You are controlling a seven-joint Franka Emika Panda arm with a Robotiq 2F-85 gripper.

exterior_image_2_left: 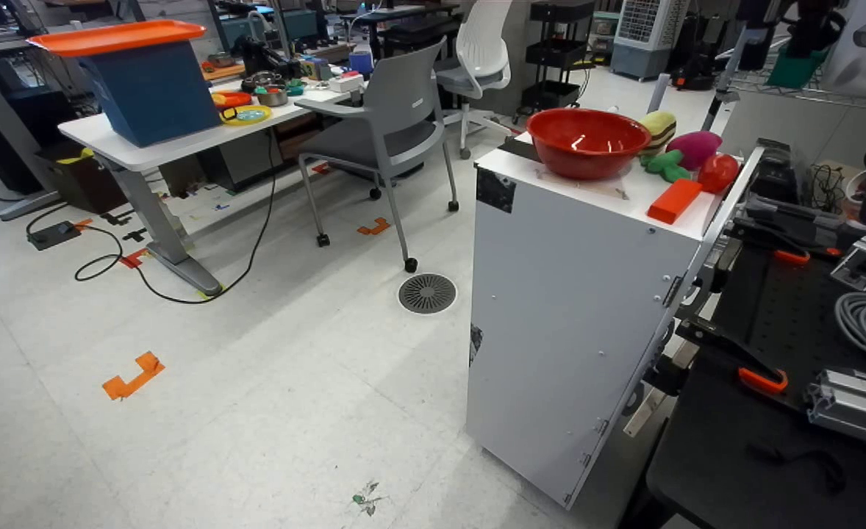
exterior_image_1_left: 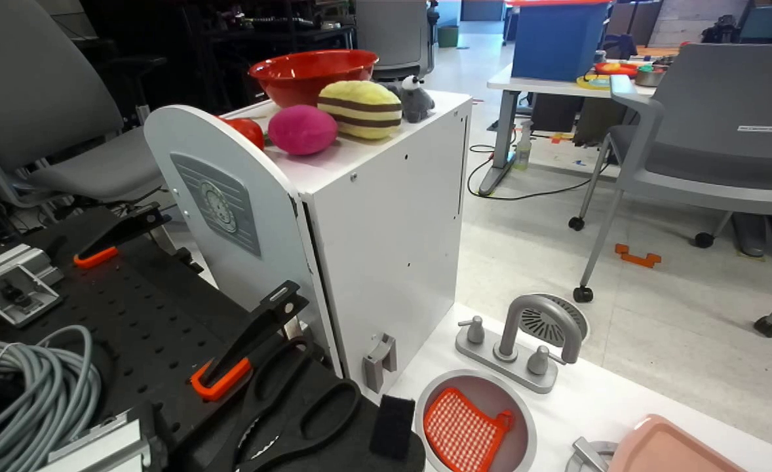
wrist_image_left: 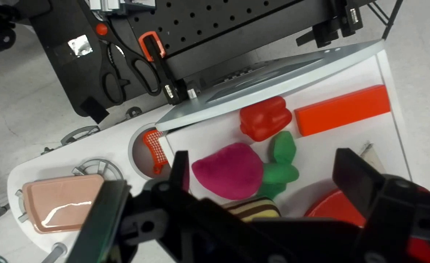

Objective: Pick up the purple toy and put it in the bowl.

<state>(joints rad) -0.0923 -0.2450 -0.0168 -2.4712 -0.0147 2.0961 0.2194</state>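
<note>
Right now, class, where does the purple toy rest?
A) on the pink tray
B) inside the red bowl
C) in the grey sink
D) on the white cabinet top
D: in an exterior view the purple toy sits on the white cabinet top, outside the red bowl.

Prob. lab, perf. bench [exterior_image_1_left: 143, 321], alum. profile [exterior_image_2_left: 858, 410]
</note>
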